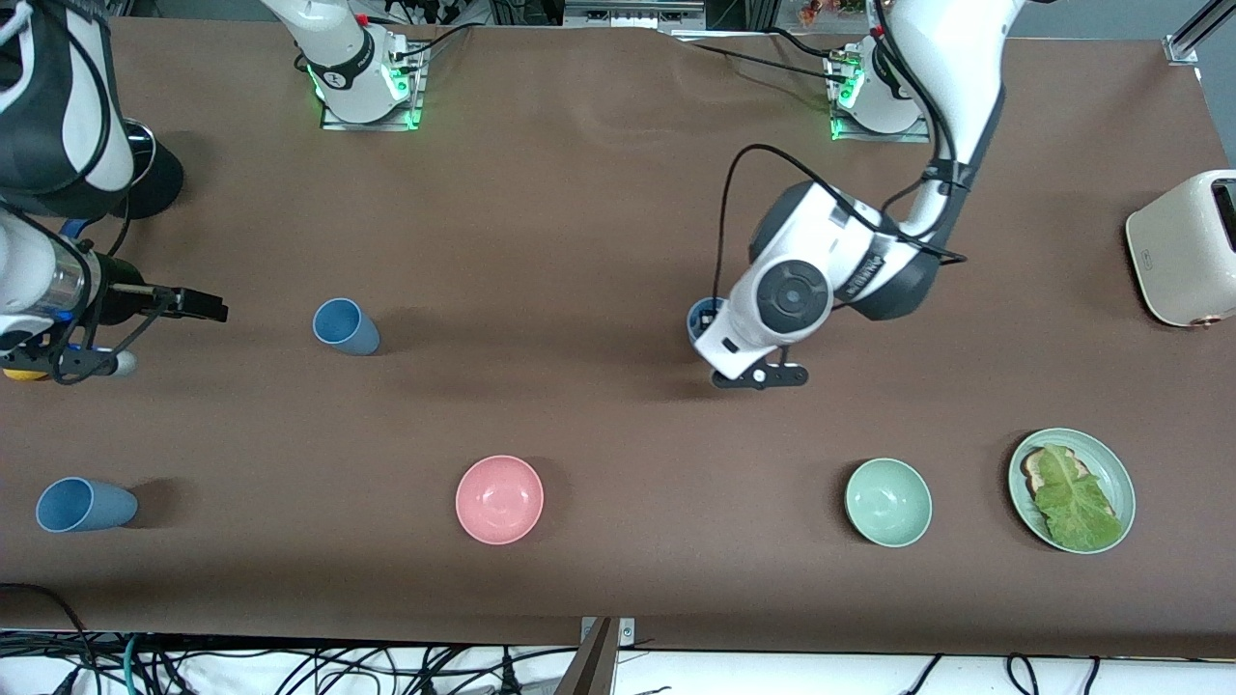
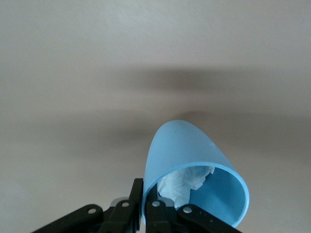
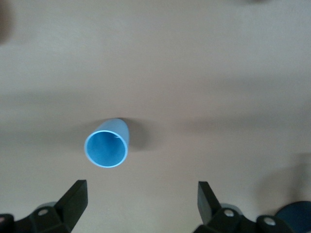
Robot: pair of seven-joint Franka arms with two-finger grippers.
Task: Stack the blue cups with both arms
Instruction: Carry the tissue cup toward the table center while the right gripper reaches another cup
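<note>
At centre of the front view, the left hand point(image 2: 144, 194) is clamped on the rim of a bright blue cup point(image 2: 194, 160): one finger inside the mouth, the other outside on the wall. This cup is tilted and has crumpled white paper point(image 2: 187, 182) inside. From the front only a bit of its rim point(image 1: 699, 317) shows, the rest is hidden by the left wrist. I cannot tell if its base touches the table point(image 1: 579, 193).

The right hand point(image 1: 198, 306) hangs over the table at the right arm's end, at mid height of the frame, fingers point(image 3: 77, 196) wide apart and holding nothing. Its wrist view looks down into a 2nd blue cup point(image 3: 107, 148), which is well clear of both fingers. In the front view this 2nd cup point(image 1: 346, 326) is on the table near the right hand, approx. level with the held cup.

A 3rd cup point(image 1: 85, 505), greyer blue, is low in the frame at the right arm's end, nearer to the camera than the 2nd one and well apart from it.

Along the lower part of the frame, going toward the left arm's end, are a pink bowl point(image 1: 499, 499), a green bowl point(image 1: 888, 502) and a green plate point(image 1: 1120, 478) w/ toast point(image 1: 1035, 470) and a lettuce leaf point(image 1: 1077, 502) on it. A cream toaster point(image 1: 1183, 249) is at the edge of the frame, at the left arm's end.
</note>
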